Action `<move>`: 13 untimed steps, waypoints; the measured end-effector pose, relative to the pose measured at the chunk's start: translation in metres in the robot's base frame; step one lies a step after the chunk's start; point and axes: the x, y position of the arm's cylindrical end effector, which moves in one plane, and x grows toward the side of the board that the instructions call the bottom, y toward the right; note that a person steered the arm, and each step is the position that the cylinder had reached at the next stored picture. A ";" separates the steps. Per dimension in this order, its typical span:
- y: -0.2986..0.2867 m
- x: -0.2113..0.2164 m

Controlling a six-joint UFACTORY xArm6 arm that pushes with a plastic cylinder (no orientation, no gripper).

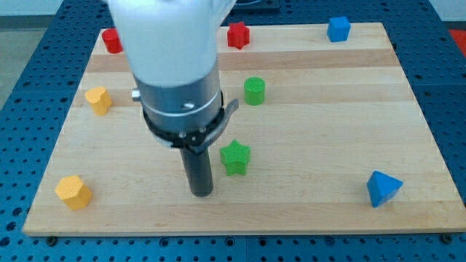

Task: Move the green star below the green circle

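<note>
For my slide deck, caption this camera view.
My tip rests just left of the green star, which sits below the green circle.

No text, label, brand, number or sign can be read anywhere in the camera view. The blocks show plain coloured faces, the bench is bare wood grain, and the arm's casing carries no legible marking.
</note>
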 end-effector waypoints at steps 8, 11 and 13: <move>0.050 -0.114; 0.073 -0.080; 0.073 -0.116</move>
